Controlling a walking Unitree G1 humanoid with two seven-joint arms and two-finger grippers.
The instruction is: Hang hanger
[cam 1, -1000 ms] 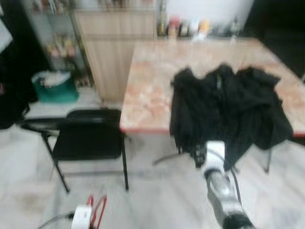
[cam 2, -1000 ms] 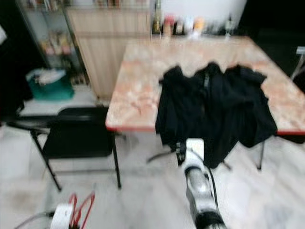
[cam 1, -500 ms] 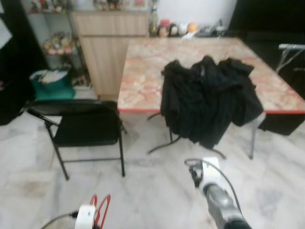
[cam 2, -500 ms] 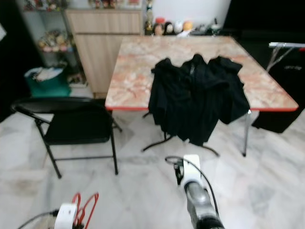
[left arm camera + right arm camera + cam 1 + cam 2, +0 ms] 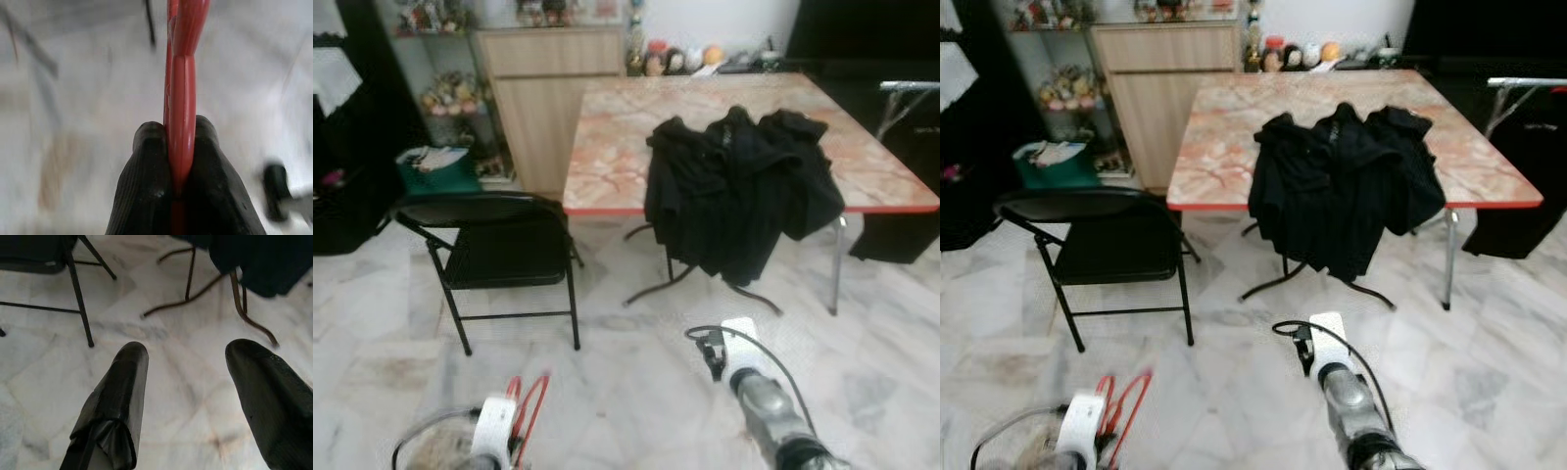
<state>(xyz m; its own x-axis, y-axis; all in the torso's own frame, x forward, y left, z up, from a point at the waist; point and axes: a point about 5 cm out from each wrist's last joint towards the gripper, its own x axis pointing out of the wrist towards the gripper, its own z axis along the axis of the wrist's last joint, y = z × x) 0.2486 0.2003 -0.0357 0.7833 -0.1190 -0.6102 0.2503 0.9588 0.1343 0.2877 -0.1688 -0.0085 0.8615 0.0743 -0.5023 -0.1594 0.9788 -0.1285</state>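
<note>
A red plastic hanger (image 5: 181,78) is pinched edge-on between the two black fingers (image 5: 146,171) of my left gripper (image 5: 176,142). In the left eye view the same hanger (image 5: 527,416) shows low at the lower left, beside my left wrist (image 5: 494,436). My right gripper (image 5: 188,382) is open with nothing between its fingers, hovering above the marble floor; its arm (image 5: 754,392) reaches forward at the lower right. A black garment (image 5: 739,186) lies draped over the front edge of the marbled table (image 5: 607,162).
A black folding chair (image 5: 499,255) stands left of the table. Behind are a wooden cabinet (image 5: 543,88), a shelf of trinkets (image 5: 450,93) and a green bin (image 5: 435,176). An ironing-board frame (image 5: 906,93) sits at the right. Pale marble floor (image 5: 626,372) lies before me.
The camera has pulled back from the table, so table, garment and chair look farther off and sharper. My right arm has dropped away from the garment. The left gripper still holds the hanger.
</note>
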